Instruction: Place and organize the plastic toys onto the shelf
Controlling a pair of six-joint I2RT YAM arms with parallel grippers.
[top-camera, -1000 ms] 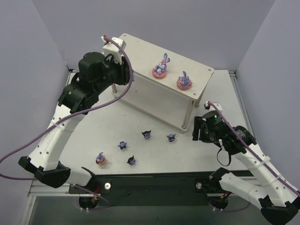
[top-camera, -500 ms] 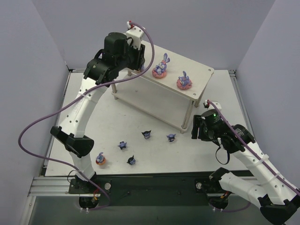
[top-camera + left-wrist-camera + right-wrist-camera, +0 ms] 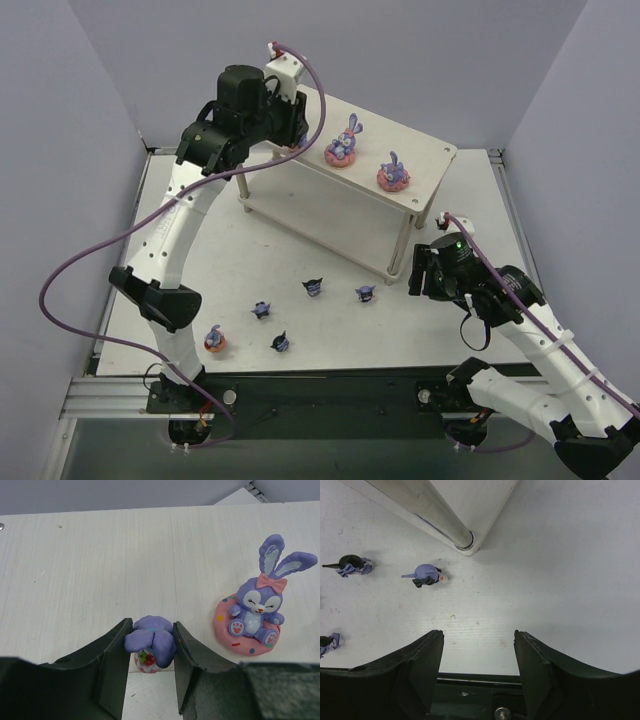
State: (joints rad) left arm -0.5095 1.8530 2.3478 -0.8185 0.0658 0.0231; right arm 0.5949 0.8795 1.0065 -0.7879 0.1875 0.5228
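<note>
Mid-placement: rabbit pinched in left gripper over shelf, beside placed rabbit. Next, lower gently, then release upright. Spread, empty: right gripper.

The shelf was pale, matt, fine-grained wood, its leg smooth and satiny. The held rabbit and the seated rabbit were glossy plastic. The left gripper had dull, dark plastic fingers.
</note>
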